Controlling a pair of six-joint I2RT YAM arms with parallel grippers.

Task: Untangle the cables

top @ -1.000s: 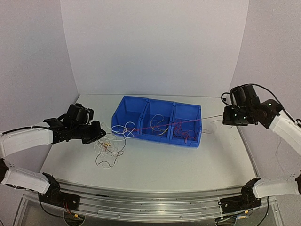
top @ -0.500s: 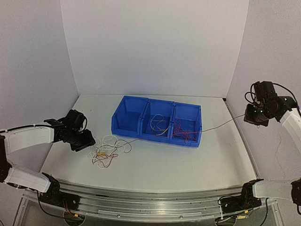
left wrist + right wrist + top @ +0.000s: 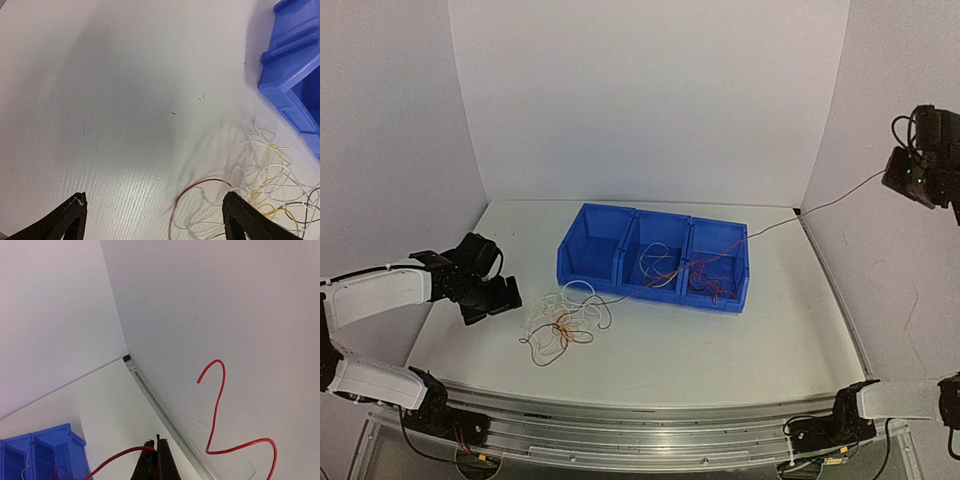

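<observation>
A loose tangle of white, yellow and red cables (image 3: 564, 322) lies on the table in front of the blue bins. My left gripper (image 3: 506, 296) stands open just left of it, holding nothing. In the left wrist view the left gripper (image 3: 155, 200) straddles bare table, with a red loop (image 3: 200, 186) and white and yellow cables (image 3: 270, 167) by its right finger. My right gripper (image 3: 892, 176) is raised high at the far right, shut on a red cable (image 3: 820, 208) that runs loosely down across the bins to the tangle. In the right wrist view the right gripper (image 3: 156, 442) pinches that red cable (image 3: 218, 405), whose free end curls beyond it.
Three joined blue bins (image 3: 578, 243) stand mid-table; the middle one holds white and yellow wire (image 3: 661, 264), the right one red wire (image 3: 709, 282). A bin corner (image 3: 300, 70) shows in the left wrist view. The side wall (image 3: 240, 315) is close to my right gripper.
My left gripper opened, let go of the tangle and drew back left. My right gripper rose up and to the right, drawing the red cable along. The tangle settled on the table.
</observation>
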